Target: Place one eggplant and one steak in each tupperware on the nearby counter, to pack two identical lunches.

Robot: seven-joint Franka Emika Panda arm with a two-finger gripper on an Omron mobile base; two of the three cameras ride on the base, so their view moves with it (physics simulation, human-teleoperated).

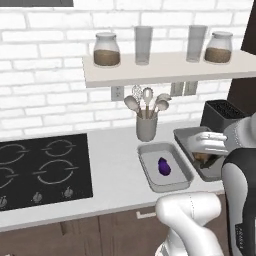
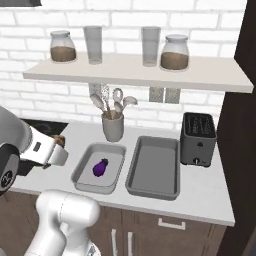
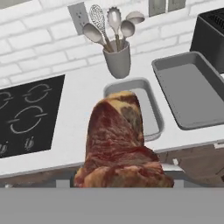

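Note:
My gripper (image 1: 206, 156) is shut on a mottled brown and tan steak (image 3: 118, 144), which hides the fingertips in the hand view. The steak (image 2: 59, 140) hangs in the air in front of the counter. In the left base view the steak (image 1: 204, 159) shows just under the white hand. A glossy purple eggplant (image 1: 164, 166) lies alone in the light grey tupperware (image 1: 150, 165). The darker tupperware (image 2: 152, 170) beside it holds nothing that I can see. In the hand view the steak covers part of the light tupperware (image 3: 159, 124) and hides the eggplant.
A grey utensil holder (image 2: 113, 127) with spoons stands behind the light tray. A black toaster (image 2: 198, 138) sits right of the dark tray, and the black stovetop (image 1: 42, 167) lies to the left. A shelf (image 2: 135, 72) with jars and glasses hangs above.

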